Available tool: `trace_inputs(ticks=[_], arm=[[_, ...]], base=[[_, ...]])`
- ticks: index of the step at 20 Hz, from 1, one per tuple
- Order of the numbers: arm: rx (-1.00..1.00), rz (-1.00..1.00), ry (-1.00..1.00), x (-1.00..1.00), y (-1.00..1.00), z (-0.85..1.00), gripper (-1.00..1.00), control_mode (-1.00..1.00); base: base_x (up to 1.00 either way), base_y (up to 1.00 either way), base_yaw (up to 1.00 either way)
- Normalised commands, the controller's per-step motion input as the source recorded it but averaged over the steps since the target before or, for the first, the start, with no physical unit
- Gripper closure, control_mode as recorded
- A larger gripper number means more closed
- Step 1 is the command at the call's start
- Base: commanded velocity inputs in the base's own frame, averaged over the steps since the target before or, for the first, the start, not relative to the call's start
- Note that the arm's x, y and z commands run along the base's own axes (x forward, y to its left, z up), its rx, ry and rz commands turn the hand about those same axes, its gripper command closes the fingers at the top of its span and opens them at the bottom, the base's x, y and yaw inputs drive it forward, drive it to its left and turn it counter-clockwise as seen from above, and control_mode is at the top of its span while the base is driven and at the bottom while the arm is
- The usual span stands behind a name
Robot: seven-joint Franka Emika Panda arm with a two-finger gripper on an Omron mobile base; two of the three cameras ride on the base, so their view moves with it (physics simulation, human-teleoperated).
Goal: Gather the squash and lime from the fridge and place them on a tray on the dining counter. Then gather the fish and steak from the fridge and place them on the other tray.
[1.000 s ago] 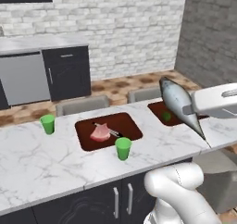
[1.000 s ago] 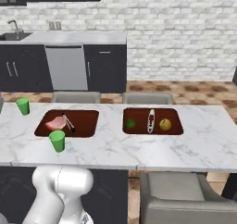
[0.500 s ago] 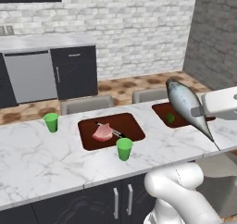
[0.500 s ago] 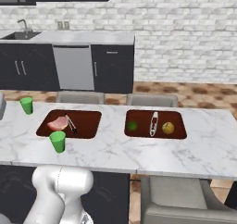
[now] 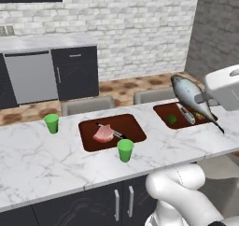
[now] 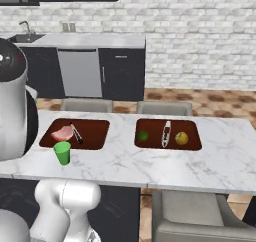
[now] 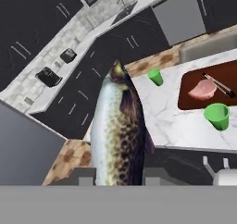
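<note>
Nearest us, at the right edge of the left base view, our gripper [image 5: 201,98] is clamped shut on the fish [image 5: 190,96], w/ the fish held up in the air over the right end of the dining counter [image 5: 56,162]. It hangs tilted, one end up toward the back, the thin end pointing down-right, short of the counter edge. From the hand view the fish [image 7: 118,137] runs straight away from the fingertips, speckled dark back, pale silvery flank, not touching anything else.

Next out, on the marble, a green cup [image 5: 125,150] stands upright just in front of the left tray [image 5: 133,125]. That tray is dark red-brown & sunk flat on the slab; the steak [image 5: 103,134] lies in it, left of centre, w/ a thin dark utensil [image 5: 112,130] just beside it on the right side. We can't tell if the two touch. A 2nd green cup [image 5: 52,123] stands further left, well apart from the tray.

On the right tray [image 6: 150,124], seen best from the right base view, the lime [image 6: 143,135] sits at the left, the squash [image 6: 181,138] at the right, & a pale utensil [image 6: 166,134] lies between them, apart from both.

Beyond the counter, two grey chair backs [image 6: 86,105] stand against its far edge. Further back, on the far wall: dark cabinets, a steel dishwasher [image 6: 79,74] & white brick.
</note>
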Motion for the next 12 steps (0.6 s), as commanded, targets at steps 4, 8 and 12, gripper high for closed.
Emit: trace_inputs(ticks=[4, 8, 12], arm=[[0.0, 0.07, 0.06, 0.78, -0.37, -0.19, 1.0, -1.0], [-0.09, 0.06, 0.03, 0.76, -0.02, -0.52, 1.0, -1.0], [-0.15, 0.06, 0.01, 0.67, 0.0, -0.56, 1.0, -1.0]], base=[[0.0, 0.0, 0.0], [0.0, 0.0, 0.0], [0.0, 0.0, 0.0]])
